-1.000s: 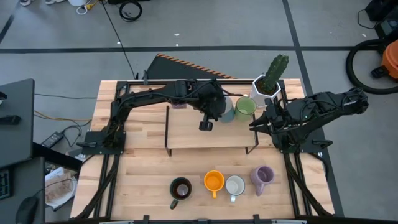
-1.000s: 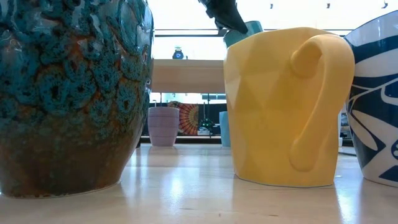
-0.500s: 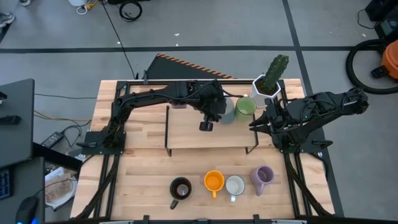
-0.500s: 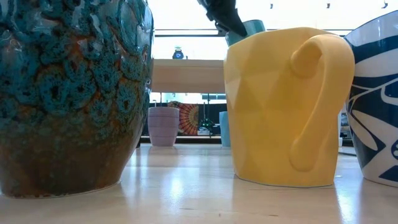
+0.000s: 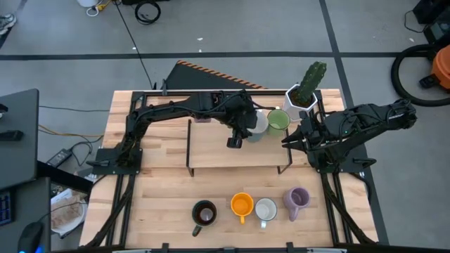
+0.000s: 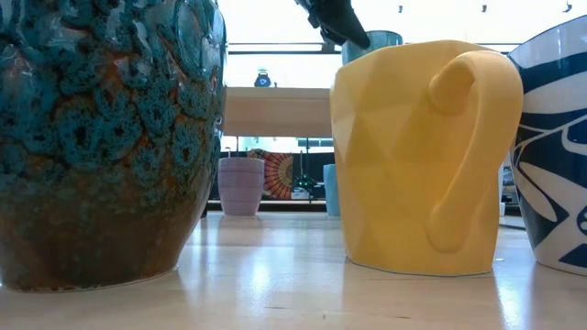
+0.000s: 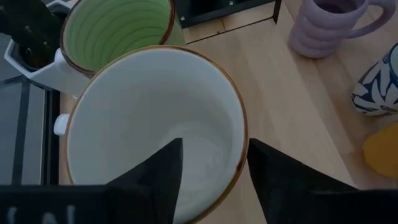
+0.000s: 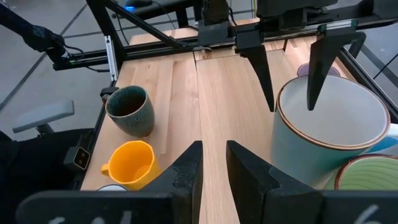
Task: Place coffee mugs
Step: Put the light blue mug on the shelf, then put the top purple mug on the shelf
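A pale blue mug (image 5: 259, 122) with a white inside (image 7: 137, 124) stands upright on the raised wooden shelf (image 5: 211, 151), next to a green mug (image 5: 278, 120). My left gripper (image 7: 214, 180) is open over the blue mug's near rim. One finger (image 7: 165, 180) is inside the mug and the other (image 7: 273, 180) is outside its wall. I see a gap on both sides of the wall. My right gripper (image 8: 214, 168) waits at the table's right side, its fingers slightly apart with nothing between them.
A dark mug (image 5: 204, 213), an orange mug (image 5: 241, 204), a white patterned mug (image 5: 266, 209) and a lavender mug (image 5: 297, 199) stand in a row near the front edge. A white cactus pot (image 5: 301, 98) stands at the far right, behind the green mug.
My left gripper has opened and let go of the pale blue mug's wall, staying in place. The mug, tilted a second ago, now stands upright on the shelf.
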`<state>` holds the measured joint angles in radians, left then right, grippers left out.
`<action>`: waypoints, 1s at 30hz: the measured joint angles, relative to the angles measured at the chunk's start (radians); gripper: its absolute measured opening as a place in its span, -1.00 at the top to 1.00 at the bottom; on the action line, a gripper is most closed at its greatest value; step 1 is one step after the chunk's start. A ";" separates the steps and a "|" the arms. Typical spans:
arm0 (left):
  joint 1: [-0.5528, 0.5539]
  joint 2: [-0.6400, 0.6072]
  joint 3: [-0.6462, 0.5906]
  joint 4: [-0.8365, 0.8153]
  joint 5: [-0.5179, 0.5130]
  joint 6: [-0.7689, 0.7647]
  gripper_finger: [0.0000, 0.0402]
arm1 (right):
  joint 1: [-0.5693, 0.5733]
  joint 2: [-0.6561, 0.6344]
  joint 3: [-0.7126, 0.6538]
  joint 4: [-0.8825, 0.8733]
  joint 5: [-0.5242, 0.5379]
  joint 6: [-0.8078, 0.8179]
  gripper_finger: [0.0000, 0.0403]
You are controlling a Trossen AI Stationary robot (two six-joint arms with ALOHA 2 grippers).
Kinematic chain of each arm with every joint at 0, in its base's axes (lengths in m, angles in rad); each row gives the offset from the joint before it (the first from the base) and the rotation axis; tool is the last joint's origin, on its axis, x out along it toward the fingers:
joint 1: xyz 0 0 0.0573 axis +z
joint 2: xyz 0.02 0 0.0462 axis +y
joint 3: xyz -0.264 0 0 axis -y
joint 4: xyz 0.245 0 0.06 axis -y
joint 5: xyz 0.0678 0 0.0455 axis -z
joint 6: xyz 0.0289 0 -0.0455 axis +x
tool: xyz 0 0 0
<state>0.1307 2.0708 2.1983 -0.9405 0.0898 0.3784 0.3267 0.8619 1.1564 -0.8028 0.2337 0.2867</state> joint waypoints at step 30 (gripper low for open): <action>0.011 -0.148 0.003 -0.100 -0.087 0.052 -0.12 | 0.000 0.000 0.000 -0.003 0.000 0.001 0.62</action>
<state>0.1415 1.9224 2.2015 -1.0406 0.0027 0.4303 0.3271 0.8616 1.1564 -0.8059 0.2333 0.2874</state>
